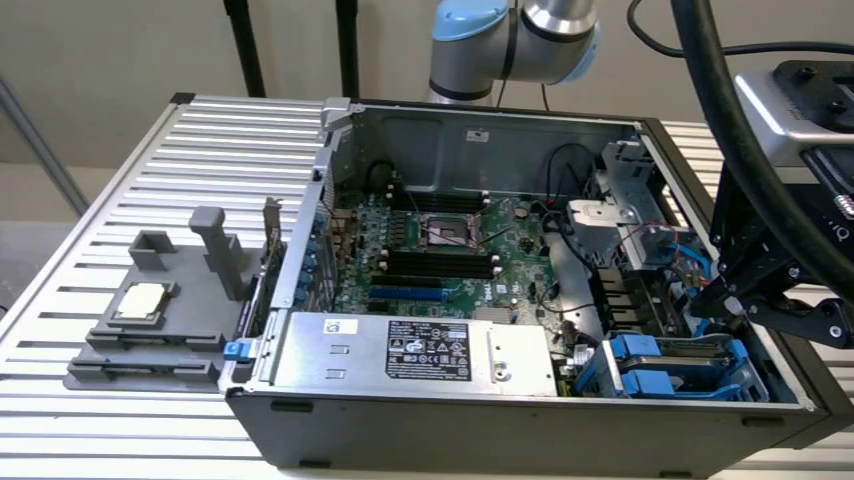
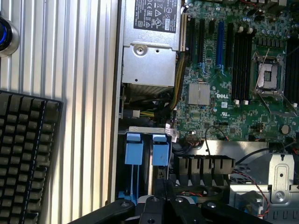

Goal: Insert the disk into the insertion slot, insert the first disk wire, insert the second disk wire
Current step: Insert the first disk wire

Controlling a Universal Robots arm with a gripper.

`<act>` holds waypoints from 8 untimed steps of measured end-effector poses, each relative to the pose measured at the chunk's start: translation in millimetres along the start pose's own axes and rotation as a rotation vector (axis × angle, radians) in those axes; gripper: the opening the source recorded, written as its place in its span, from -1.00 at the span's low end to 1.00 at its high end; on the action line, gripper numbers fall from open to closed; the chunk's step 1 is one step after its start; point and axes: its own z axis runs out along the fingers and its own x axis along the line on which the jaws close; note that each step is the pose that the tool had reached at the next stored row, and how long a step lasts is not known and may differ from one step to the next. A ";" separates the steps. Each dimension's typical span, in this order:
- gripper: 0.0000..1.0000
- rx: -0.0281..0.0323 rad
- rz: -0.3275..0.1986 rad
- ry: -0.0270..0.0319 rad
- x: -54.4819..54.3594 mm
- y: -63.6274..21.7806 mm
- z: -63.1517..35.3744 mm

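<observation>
my gripper (image 2: 162,191) clenched, can't tell if pinching anything. drive bay cage (image 2: 145,129) right below jaw tips, blue rails (image 2: 134,151) running straight out ahead.

Soft, even light is falling across the ribbed table (image 1: 107,180) in the exterior view, leaving the computer case (image 1: 534,135) dimmer inside, with faint shadows lying along its walls. In the wrist view a cool bluish cast is washing the table's slats, and the silver box (image 2: 149,65) is catching mild glare.
</observation>
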 end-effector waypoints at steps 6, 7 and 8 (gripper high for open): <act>-0.73 0.0000 0.000 0.0000 0.0 0.0 0.0; -0.73 0.0000 0.000 0.0000 0.0 0.0 0.0; -0.73 0.0000 0.000 0.0000 0.0 0.0 0.0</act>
